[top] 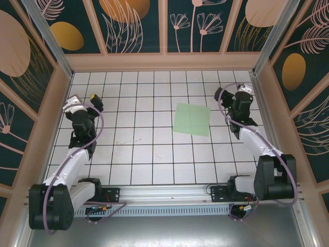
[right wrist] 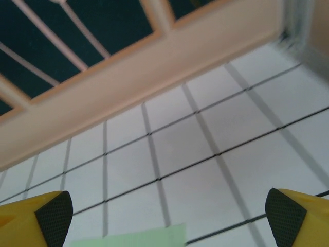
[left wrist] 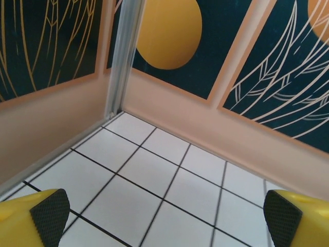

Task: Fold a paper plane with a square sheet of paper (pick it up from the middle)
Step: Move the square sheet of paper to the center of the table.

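Note:
The square sheet of paper, pale mint green with faint creases, lies flat on the white grid table right of centre. Its far edge shows as a green strip at the bottom of the right wrist view. My right gripper hovers just right of the sheet, open, with wide-apart yellow fingers and nothing between them. My left gripper is at the far left of the table, well away from the sheet. It is open too, its fingertips spread over bare tiles. No folded paper plane is in view.
Peach walls with dark floral panels enclose the table on three sides. A metal corner post stands close ahead of the left gripper. The back wall lies ahead of the right gripper. An aluminium rail runs along the near edge.

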Controlling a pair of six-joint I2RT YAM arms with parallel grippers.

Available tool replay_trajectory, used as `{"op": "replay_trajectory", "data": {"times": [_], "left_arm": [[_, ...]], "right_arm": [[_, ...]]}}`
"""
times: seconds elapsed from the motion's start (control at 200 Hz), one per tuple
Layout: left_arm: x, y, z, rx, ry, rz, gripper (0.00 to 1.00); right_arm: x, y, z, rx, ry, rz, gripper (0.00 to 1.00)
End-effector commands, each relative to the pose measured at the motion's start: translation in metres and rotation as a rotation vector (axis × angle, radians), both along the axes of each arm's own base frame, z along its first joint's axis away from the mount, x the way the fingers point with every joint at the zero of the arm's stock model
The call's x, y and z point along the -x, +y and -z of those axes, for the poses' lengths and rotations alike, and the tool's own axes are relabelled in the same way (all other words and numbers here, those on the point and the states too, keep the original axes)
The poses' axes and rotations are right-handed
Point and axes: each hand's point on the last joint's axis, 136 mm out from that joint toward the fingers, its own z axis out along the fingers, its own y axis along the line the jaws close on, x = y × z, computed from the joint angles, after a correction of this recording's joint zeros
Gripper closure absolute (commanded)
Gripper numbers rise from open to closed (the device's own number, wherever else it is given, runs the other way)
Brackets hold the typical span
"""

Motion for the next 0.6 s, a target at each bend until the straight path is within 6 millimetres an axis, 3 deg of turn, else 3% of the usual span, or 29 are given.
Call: {"op": "replay_trajectory", "data": {"times": [0.0, 0.16, 0.235, 0.43, 0.595], "left_arm": [[0.013, -0.012, 0.033, 0.174, 0.188, 0.042, 0.01], [0.013, -0.033, 0.027, 0.229, 0.219, 0.156, 0.01], [0.013, -0.042, 0.029, 0.230, 0.236, 0.208, 0.01], [0.009, -0.057, 0.039, 0.241, 0.278, 0.291, 0.01], [0.007, -0.057, 0.045, 0.239, 0.297, 0.290, 0.01]], "right_arm": [[0.019, 0.058, 0.060, -0.155, 0.315, -0.120, 0.01], [0.016, 0.128, 0.095, -0.237, 0.463, -0.229, 0.06], [0.014, 0.148, 0.113, -0.209, 0.522, -0.233, 0.07], [0.015, 0.181, 0.147, -0.133, 0.627, -0.258, 0.08], [0.034, 0.201, 0.168, -0.080, 0.697, -0.299, 0.08]]}}
